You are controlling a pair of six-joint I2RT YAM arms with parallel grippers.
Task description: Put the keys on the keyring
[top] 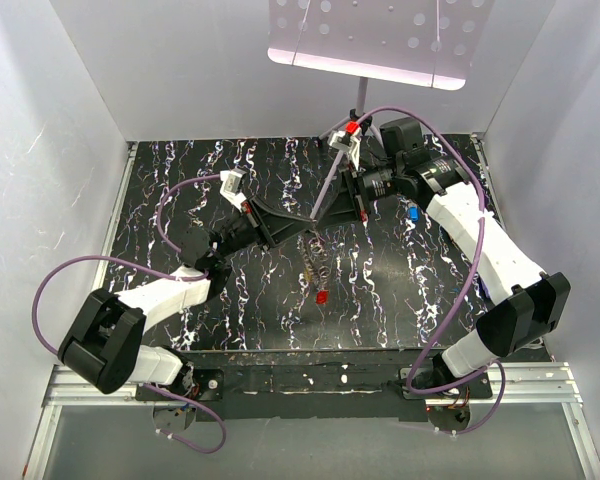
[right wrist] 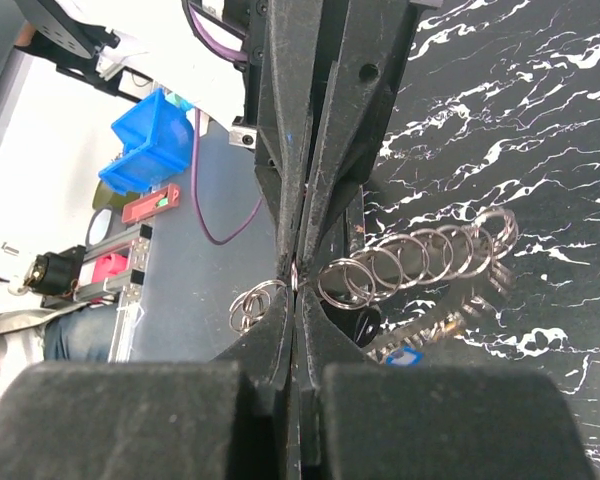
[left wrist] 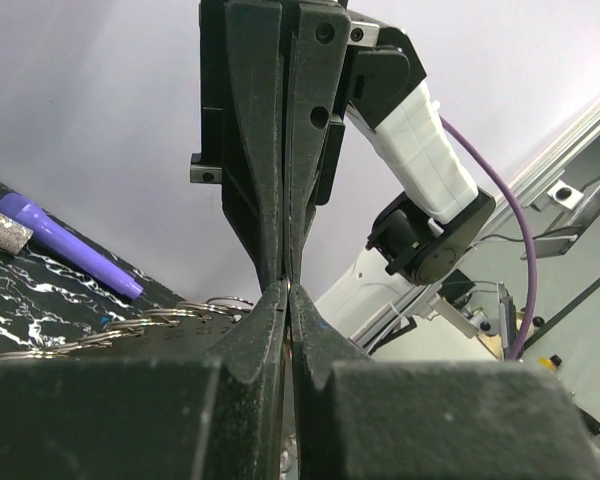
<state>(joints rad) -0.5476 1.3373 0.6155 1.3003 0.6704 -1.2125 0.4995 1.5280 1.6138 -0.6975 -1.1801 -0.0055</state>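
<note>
Table (top: 230, 310): black, white-veined top. All places below are given against it.

Left arm (top: 170, 293): reaches from the table's near left edge toward its middle.
Right arm (top: 480, 240): reaches from the near right edge, bends over the right side, and points in at the middle.

Left gripper (left wrist: 288, 300): above the table's middle, tip to tip with the other. Jaws are pressed together, pinching a ring of the keyring.
Right gripper (right wrist: 295, 290): same spot above the middle, coming in from the table's far right. Jaws are together, with a ring of wire caught at the tips.

Keyring (right wrist: 410, 265): a string of linked silver wire loops, held up off the table at the point where the two sets of tips meet. In the top view it hangs as a strand toward the table's near side, and a few loops stick out past the tips on the other side.

Keys (right wrist: 450, 322): a silver bunch hangs under the loops, above the table's middle. I cannot tell which loop carries it.
Blue-headed key (top: 413, 212): lies on the table right of middle, beside the right arm.

Red piece (top: 322, 297): at the strand's low end, near the table's middle. I cannot tell whether it touches the top.
</note>
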